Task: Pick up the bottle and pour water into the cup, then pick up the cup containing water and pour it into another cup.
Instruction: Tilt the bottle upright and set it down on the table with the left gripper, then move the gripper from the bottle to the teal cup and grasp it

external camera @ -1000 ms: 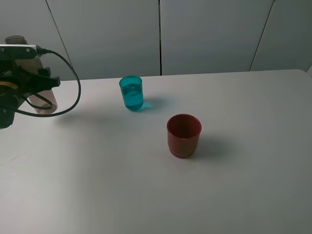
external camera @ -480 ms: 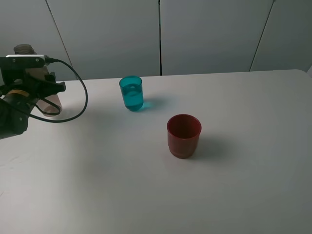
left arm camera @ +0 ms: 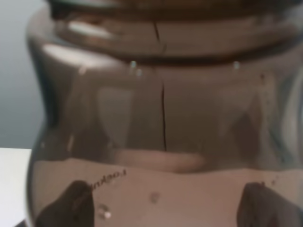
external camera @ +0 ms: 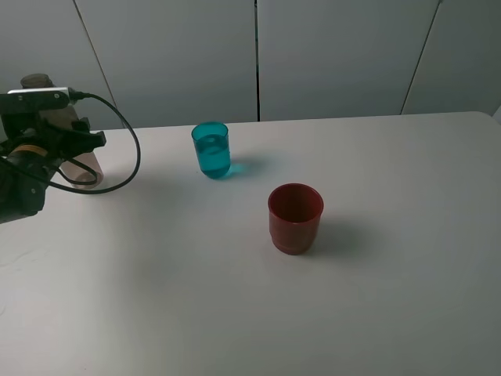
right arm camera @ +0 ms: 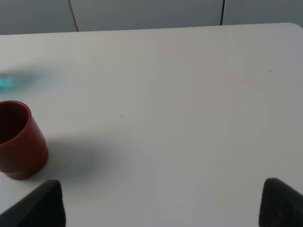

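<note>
The smoky grey-brown bottle point(external camera: 81, 163) stands upright at the table's far left, its neck point(external camera: 36, 81) above my left gripper point(external camera: 48, 135). In the left wrist view the bottle point(left arm camera: 163, 118) fills the frame between the two fingertips point(left arm camera: 75, 203), so the gripper is shut on it. The teal cup point(external camera: 210, 149) holds water and stands near the table's back middle. The dark red cup point(external camera: 295, 217) stands in front of it to the right, and also shows in the right wrist view point(right arm camera: 16, 142). My right gripper point(right arm camera: 163, 208) is open and empty, off to the right of the red cup.
The white table point(external camera: 376, 298) runs from a grey panelled wall point(external camera: 337, 55) at the back. A black cable point(external camera: 125, 157) loops from the left arm over the table beside the bottle.
My left gripper and the bottle have shifted a little right and down since one second ago, then nearly held still. The cups have not moved.
</note>
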`<state>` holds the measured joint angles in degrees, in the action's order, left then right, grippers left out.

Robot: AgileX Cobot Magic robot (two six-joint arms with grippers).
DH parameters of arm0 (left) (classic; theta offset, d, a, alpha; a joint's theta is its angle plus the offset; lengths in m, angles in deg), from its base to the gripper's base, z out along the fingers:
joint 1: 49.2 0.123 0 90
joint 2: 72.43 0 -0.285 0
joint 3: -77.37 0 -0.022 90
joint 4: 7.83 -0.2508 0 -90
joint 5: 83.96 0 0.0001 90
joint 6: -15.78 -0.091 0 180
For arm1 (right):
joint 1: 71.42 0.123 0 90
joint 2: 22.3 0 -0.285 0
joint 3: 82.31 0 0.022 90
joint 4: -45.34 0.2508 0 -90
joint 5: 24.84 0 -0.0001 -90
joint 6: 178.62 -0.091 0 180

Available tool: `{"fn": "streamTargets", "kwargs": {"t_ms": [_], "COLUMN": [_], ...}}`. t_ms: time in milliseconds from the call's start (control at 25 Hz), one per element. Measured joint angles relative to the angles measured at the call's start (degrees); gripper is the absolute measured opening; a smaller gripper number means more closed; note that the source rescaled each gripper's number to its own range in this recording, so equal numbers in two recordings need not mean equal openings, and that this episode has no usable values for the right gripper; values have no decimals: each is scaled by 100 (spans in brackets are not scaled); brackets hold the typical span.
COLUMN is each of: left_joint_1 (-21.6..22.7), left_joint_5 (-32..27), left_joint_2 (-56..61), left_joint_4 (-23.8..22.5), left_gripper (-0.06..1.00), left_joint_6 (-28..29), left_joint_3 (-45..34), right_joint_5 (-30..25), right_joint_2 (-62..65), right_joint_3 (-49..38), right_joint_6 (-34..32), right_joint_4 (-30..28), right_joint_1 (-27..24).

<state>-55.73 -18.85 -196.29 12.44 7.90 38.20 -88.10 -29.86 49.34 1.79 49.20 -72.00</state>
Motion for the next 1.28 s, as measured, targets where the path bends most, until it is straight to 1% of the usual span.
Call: {"fn": "streamTargets", "kwargs": {"t_ms": [40,80,120,160,240,360,440,640,760,880,1120,1280], "left_joint_1": [0,0,0,0,0,0,0,0,0,0,0,0], "left_joint_5": [0,0,0,16,16,16,16,84,-19,-255,-994,-1380], "left_joint_2": [0,0,0,0,0,0,0,0,145,442,1138,1602], "left_joint_4": [0,0,0,-11,-22,-36,-48,-58,-58,-58,92,143], "left_gripper": [33,71,82,89,92,92,94,94,94,94,94,94], "left_joint_6": [3,31,56,100,127,138,149,149,50,-170,-603,-980], "left_joint_3": [0,0,0,0,0,0,0,0,0,0,0,0], "right_joint_5": [0,0,0,0,0,0,0,0,0,0,0,0], "right_joint_2": [0,0,0,0,0,0,0,0,0,0,0,0], "right_joint_3": [0,0,0,0,0,0,0,0,0,0,0,0], "right_joint_6": [0,0,0,0,0,0,0,0,0,0,0,0], "right_joint_4": [0,0,0,0,0,0,0,0,0,0,0,0], "right_joint_1": [0,0,0,0,0,0,0,0,0,0,0,0]}}
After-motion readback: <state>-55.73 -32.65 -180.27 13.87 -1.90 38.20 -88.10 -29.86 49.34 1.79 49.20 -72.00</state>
